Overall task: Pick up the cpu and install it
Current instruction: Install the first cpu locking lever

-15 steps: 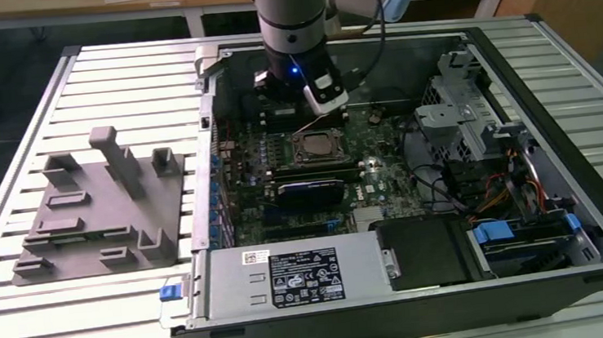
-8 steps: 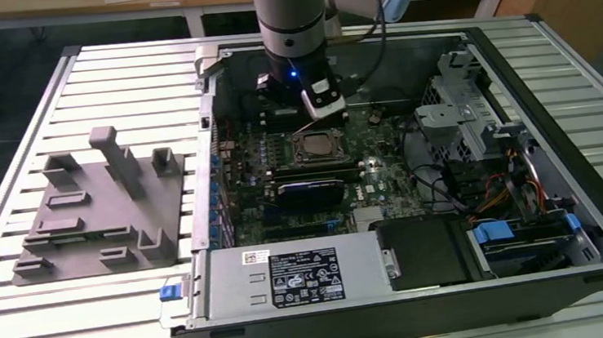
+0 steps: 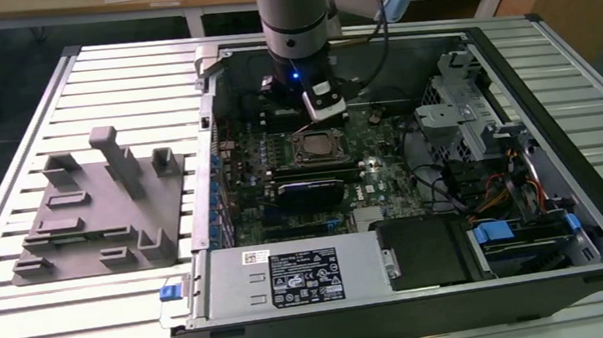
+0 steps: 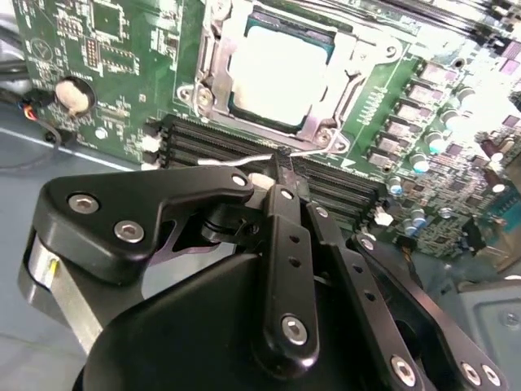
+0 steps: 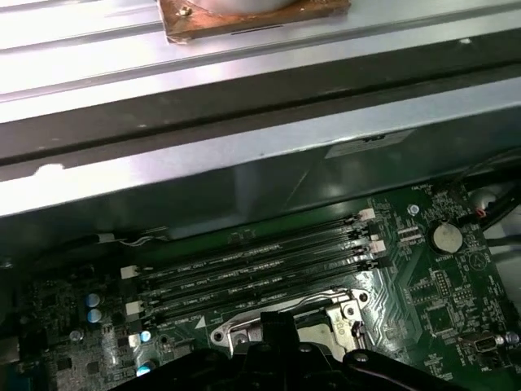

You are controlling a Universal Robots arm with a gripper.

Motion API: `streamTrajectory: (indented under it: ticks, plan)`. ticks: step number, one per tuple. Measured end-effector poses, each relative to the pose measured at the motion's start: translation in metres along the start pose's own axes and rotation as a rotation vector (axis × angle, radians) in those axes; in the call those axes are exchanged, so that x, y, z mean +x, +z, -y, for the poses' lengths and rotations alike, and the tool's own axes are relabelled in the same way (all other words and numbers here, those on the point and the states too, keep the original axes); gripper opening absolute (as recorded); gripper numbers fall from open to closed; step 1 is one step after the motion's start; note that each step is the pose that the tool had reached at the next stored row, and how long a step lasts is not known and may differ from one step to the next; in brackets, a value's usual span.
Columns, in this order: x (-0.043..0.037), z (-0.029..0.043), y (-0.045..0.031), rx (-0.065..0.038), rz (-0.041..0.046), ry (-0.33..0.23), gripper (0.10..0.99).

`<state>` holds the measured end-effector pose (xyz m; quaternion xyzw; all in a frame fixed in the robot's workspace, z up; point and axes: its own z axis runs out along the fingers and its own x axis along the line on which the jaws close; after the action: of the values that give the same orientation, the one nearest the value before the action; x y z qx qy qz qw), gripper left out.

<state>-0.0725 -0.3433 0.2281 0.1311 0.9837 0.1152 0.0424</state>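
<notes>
The cpu (image 4: 277, 69) lies flat in the dark socket frame (image 4: 213, 61) on the green motherboard, its silvery top facing up. In the exterior view the cpu (image 3: 315, 145) sits mid-board inside the open computer case. My gripper (image 4: 282, 169) hovers just beside the socket, over the black memory slots (image 4: 203, 147). Its black fingers (image 4: 286, 236) are shut together with nothing between them. The tips are close to the socket's thin wire lever (image 4: 313, 149). In the exterior view the gripper (image 3: 317, 118) hangs straight down just behind the socket.
A grey plastic fixture (image 3: 98, 207) with upright posts stands on the slatted table at the exterior view's left. The case wall (image 3: 203, 145) rims the board. A power supply (image 3: 289, 277) fills the front, and drive cages and cables (image 3: 474, 137) the right.
</notes>
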Motion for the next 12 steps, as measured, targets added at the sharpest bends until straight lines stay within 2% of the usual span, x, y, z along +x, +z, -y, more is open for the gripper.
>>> streamTrajectory:
  ticks: [5,12]
  plan:
    - [-0.0022,-0.0033,0.0033,0.009,0.0051,0.011,0.106]
    - [-0.0002,-0.0094,0.0083,0.011,0.0064,0.013,0.106]
